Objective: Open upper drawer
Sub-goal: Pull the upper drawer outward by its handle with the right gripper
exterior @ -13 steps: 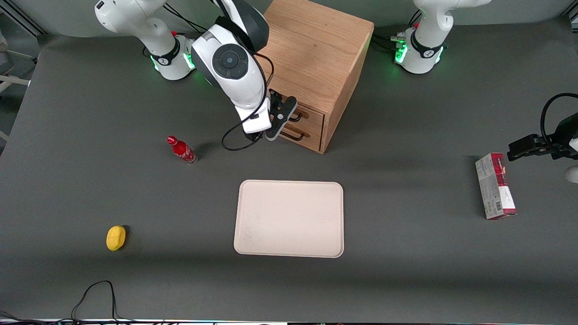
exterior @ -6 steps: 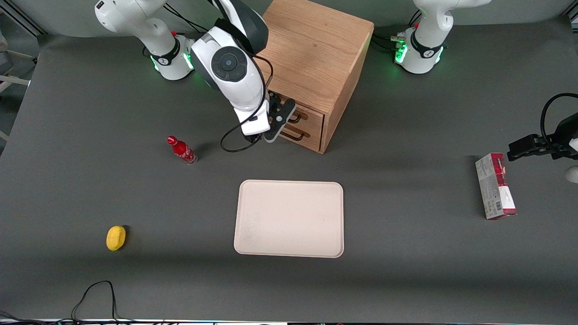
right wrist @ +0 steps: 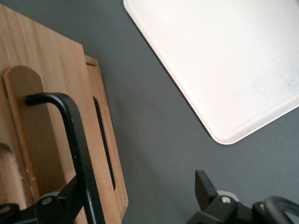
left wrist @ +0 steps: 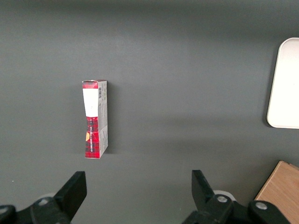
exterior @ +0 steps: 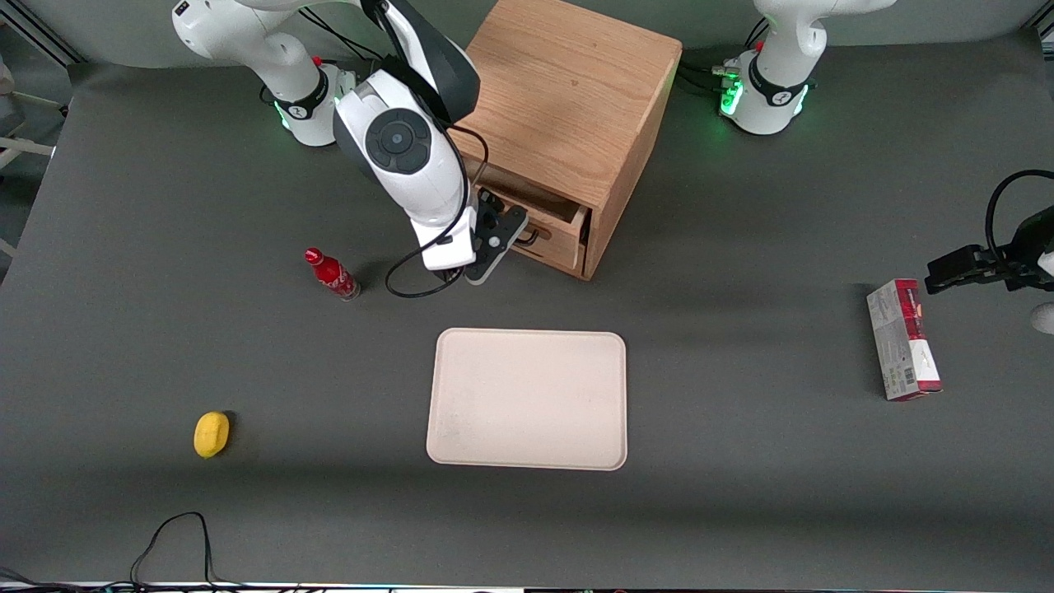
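Observation:
The wooden cabinet stands at the back of the table. Its upper drawer is slid partly out, leaving a dark gap above its front. From above it covers the drawer below. My right gripper is in front of the drawer, at the black wire handle. In the right wrist view the gripper is open, its fingers wide apart. The handle runs across one finger, standing off the oak drawer front. Nothing lies between the fingers.
A beige tray lies nearer the front camera than the cabinet. A red bottle stands beside my arm, and a yellow object lies nearer the camera. A red-and-grey box lies toward the parked arm's end.
My gripper has drawn away from the cabinet toward the front camera, and the upper drawer has slid out with it from shut to partly open.

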